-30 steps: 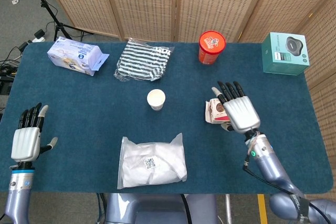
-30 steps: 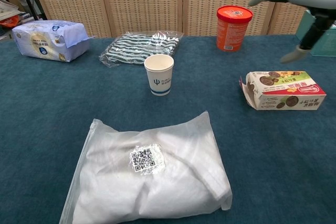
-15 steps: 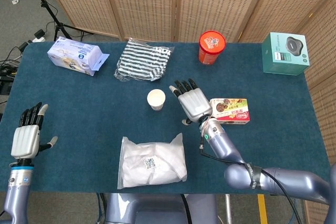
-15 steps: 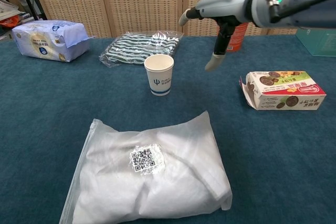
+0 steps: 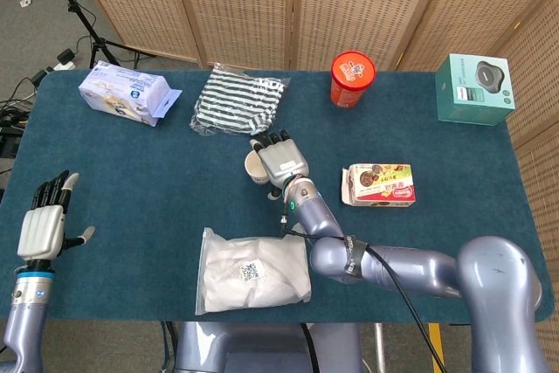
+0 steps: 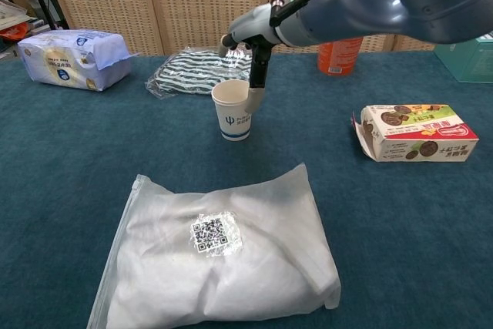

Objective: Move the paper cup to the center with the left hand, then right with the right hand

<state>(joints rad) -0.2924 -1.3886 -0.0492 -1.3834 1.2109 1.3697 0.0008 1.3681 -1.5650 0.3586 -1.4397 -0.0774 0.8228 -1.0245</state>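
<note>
The white paper cup (image 5: pixel 255 166) (image 6: pixel 233 111) stands upright near the middle of the blue table (image 5: pixel 131 172). My right hand (image 5: pixel 280 160) (image 6: pixel 257 45) hovers over the cup's right side with its fingers spread. In the chest view its thumb hangs down against the cup's right rim, and the fingers reach behind the cup. The hand does not grip the cup. In the head view the hand hides the cup's right half. My left hand (image 5: pixel 42 226) is raised at the table's left front corner, far from the cup, fingers apart and holding nothing.
A white plastic bag (image 5: pixel 253 270) (image 6: pixel 223 252) lies in front of the cup. A cookie box (image 5: pixel 378 184) (image 6: pixel 416 132) lies to the right. At the back are a tissue pack (image 5: pixel 127 93), a striped cloth bag (image 5: pixel 238 100), a red tub (image 5: pixel 351 67) and a teal box (image 5: pixel 474 89).
My right hand has swept left from above the cookie box to the paper cup, uncovering the box. The cup and my left hand have stayed put.
</note>
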